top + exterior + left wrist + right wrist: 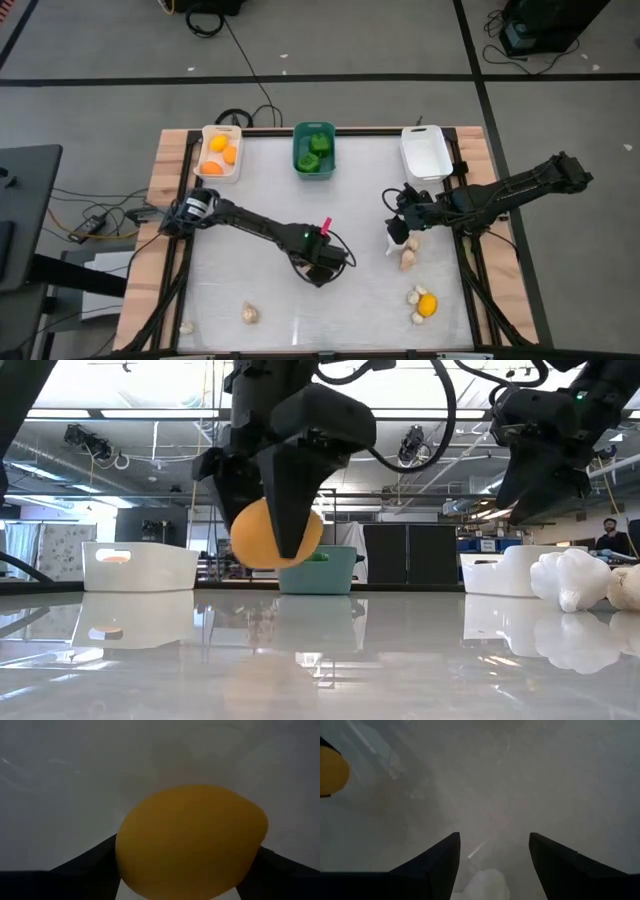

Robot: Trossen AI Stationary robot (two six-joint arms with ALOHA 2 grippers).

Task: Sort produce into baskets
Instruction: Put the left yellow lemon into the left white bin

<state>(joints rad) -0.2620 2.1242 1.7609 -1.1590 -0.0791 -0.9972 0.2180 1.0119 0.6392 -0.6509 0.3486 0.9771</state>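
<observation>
Three baskets in a row along far edge of worktop (270, 200): left basket (207, 135) holding fruits, middle basket (298, 135) holding peppers, right basket (425, 170). Left gripper (322, 268) near worktop centre, clamped on a fruit (275, 532) clear of the surface. Right gripper (402, 222) just before right basket, above a bulb (407, 258). More bulbs along near edge.

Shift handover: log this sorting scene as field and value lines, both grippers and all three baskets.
left gripper: mid-table, shut on yellow fruit, clear of the tabletop
right gripper: open, above a garlic bulb, near the right edge
left white basket: orange and yellow fruits
teal basket: green peppers
right white basket: nothing visible inside
loose on table: garlic bulbs, one yellow fruit at front right
</observation>
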